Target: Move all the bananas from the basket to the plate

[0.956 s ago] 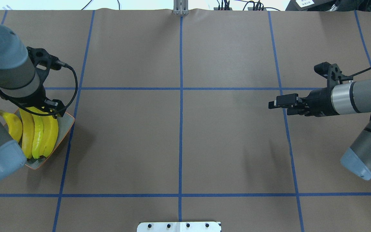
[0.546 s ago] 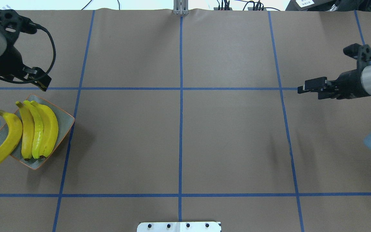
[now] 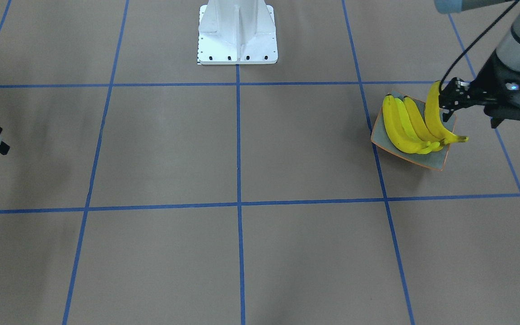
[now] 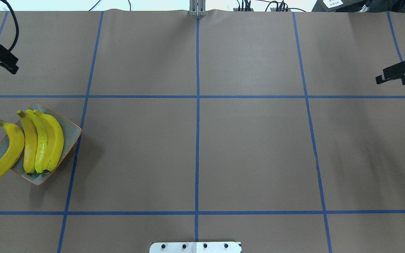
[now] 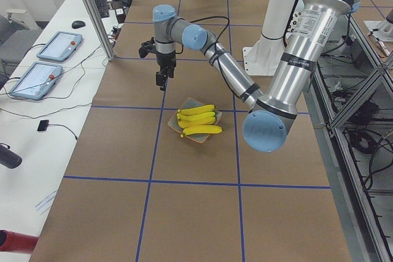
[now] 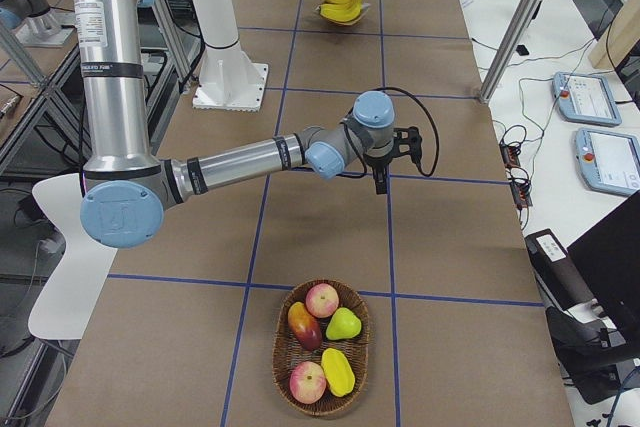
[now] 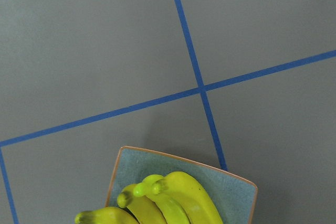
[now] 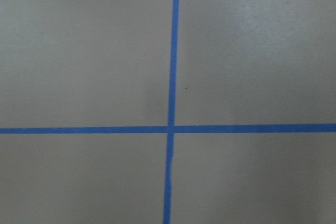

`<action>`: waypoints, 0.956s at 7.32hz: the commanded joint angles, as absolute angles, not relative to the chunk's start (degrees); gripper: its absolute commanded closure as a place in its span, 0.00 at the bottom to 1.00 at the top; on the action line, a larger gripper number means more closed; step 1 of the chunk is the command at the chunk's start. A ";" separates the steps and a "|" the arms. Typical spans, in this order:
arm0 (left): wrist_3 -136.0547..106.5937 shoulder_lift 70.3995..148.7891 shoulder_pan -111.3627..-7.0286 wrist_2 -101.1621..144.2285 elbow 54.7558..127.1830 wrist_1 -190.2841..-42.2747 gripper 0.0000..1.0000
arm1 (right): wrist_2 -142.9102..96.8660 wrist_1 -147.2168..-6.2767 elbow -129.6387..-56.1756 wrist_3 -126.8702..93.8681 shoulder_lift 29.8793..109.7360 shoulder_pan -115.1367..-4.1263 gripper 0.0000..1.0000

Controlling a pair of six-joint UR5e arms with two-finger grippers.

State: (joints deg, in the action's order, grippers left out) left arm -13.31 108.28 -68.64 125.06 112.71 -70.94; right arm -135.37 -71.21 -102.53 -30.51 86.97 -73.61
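Observation:
Several yellow bananas (image 4: 44,140) lie side by side on the grey-blue plate (image 4: 70,135) at the table's left. The outermost banana (image 4: 7,151) hangs over the plate's rim. My left gripper (image 4: 2,61) hovers at the far left edge, beyond the plate, open and holding nothing; its wrist view looks down on the plate (image 7: 231,192) and banana tips (image 7: 178,198). My right gripper (image 4: 385,76) hangs empty at the right edge, its jaws seen edge-on. The wicker basket (image 6: 280,367) at the table's right end holds apples and other fruit, no bananas.
The white robot base (image 3: 237,31) stands at the middle of the near table edge. Blue tape lines cross the brown table cover. Tablets and cables lie on a side bench (image 5: 52,65) past the far edge.
My left gripper has lifted off the bananas and pulled back to the far left corner. The right arm has drawn back toward the right edge. The bananas stay put.

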 commanded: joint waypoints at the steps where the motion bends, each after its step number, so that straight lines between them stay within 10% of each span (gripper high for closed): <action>1: -9.23 104.08 -73.89 128.67 108.56 -77.58 0.00 | -135.70 -86.94 -103.96 -11.76 86.22 -81.45 0.00; 7: -1.13 98.19 -81.39 135.70 104.05 -77.79 0.00 | -135.18 -94.92 -109.67 -6.50 89.72 -84.99 0.00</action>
